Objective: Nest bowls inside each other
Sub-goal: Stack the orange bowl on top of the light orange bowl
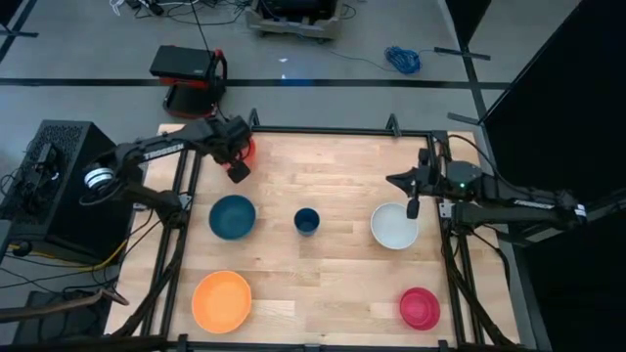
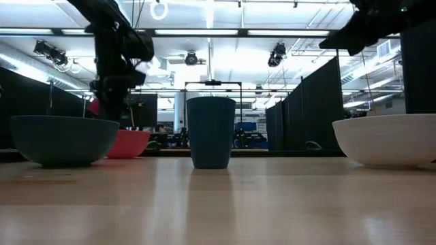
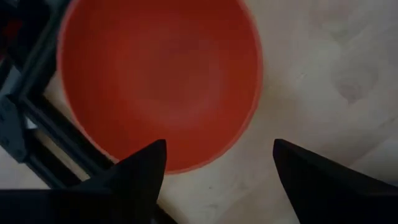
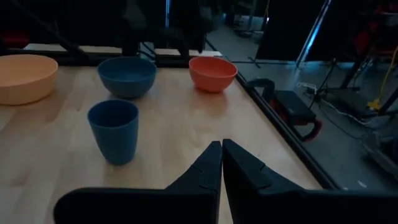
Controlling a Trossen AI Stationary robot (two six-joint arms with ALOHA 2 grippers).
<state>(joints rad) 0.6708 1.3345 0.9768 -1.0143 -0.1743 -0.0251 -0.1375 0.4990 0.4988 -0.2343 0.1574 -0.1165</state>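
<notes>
Five bowls and a cup stand upright on their bases on the wooden table. The red-orange bowl (image 3: 161,81) is at the far left. The teal bowl (image 1: 232,217), the small dark blue cup and the white bowl (image 1: 394,226) form the middle row. The large orange bowl (image 1: 222,301) and the magenta-pink bowl (image 1: 419,308) stand near the front edge. My left gripper (image 3: 217,168) hangs open, pointing down just above the red-orange bowl's rim, and touches nothing. My right gripper (image 4: 221,152) is shut and holds nothing; it is raised near the white bowl's far side (image 1: 413,207).
A black frame rail (image 1: 186,196) runs along the table's left side close to the red-orange bowl, and another (image 1: 445,244) along the right. A red and black device (image 1: 191,78) sits on the floor beyond the far left corner. Bare wood lies between the bowls.
</notes>
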